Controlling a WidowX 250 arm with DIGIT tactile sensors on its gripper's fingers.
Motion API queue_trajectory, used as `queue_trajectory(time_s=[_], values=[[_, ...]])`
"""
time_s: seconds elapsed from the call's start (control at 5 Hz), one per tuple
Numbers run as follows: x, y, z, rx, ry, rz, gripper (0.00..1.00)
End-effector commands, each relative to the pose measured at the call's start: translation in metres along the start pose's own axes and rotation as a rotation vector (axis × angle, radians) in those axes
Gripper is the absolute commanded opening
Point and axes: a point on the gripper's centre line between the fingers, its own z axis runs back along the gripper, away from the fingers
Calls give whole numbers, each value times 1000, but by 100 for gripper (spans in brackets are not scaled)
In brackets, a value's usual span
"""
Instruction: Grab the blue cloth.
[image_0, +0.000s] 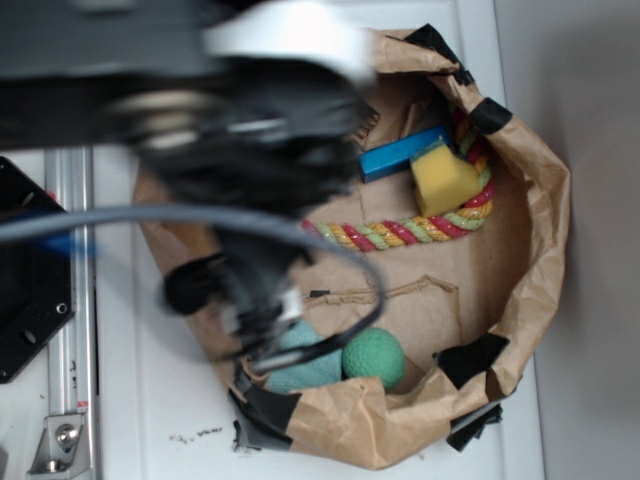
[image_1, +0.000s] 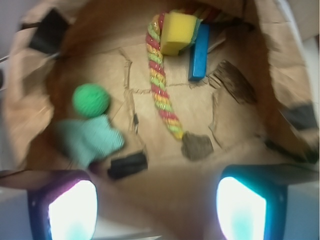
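exterior: the blue cloth (image_0: 303, 362) lies touching the green ball (image_0: 373, 357), on its left, with the blurred gripper (image_0: 262, 338) over its left edge (jaw state unclear here). wrist: the cloth (image_1: 92, 139) sits just below the ball (image_1: 91, 99), and the fingers (image_1: 72, 210) stand apart, holding nothing.

The WidowX arm (image_0: 230, 150) reaches in from the upper left, blurred. Its gripper (image_1: 157, 210) points downward, jaws spread wide apart, both fingertips (image_1: 72, 210) glowing at the wrist view's lower edge, holding nothing.

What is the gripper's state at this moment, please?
Gripper: open and empty, fingers spread wide above the paper bag; the blue cloth lies ungrasped.
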Motion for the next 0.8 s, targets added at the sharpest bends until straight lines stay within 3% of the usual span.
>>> queue_trajectory(time_s=[0.0, 0.2, 0.6], values=[[21, -30, -51, -219, 180, -60, 100], [5, -54, -57, -239, 201, -144, 100], [-14, -75, -67, -217, 212, -211, 100]])
